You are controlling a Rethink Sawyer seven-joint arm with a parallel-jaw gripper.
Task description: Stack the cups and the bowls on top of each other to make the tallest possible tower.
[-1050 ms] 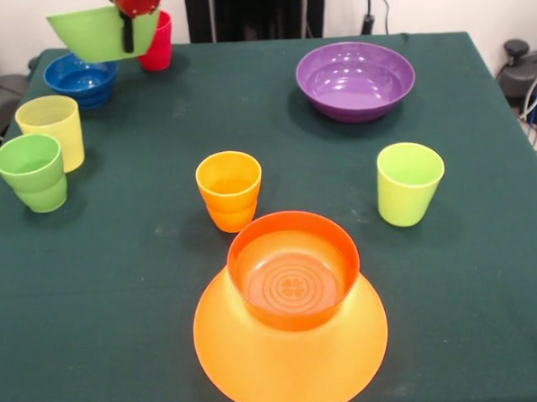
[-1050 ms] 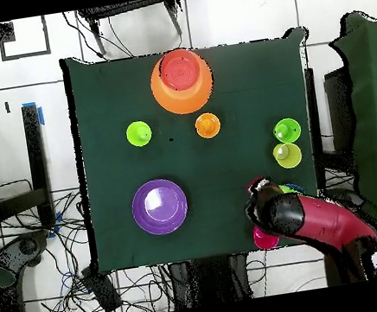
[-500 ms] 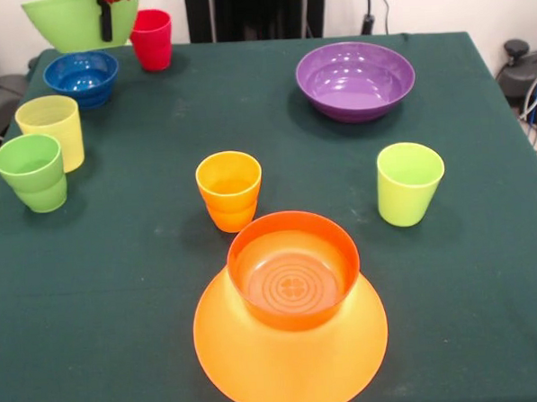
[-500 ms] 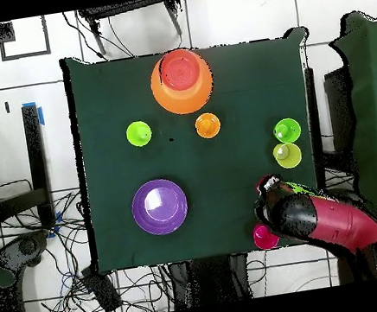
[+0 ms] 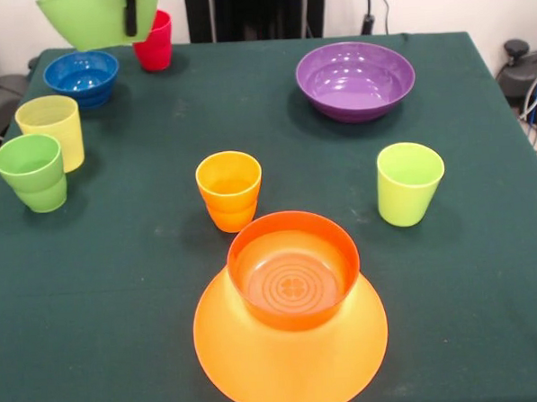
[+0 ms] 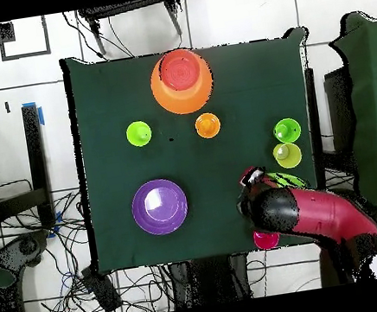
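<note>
green bowl (image 5: 92, 18) held aloft, raised slightly since earlier, fingers (image 5: 131, 15) clamping rim

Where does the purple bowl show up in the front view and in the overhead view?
Front view: the purple bowl sits upper right on the green cloth, upright and empty.
Overhead view: the same bowl lies lower left of the table's middle.
Shared landmark: the lime green cup stands alone between it and the tower, nearest to it of all the cups.
</note>
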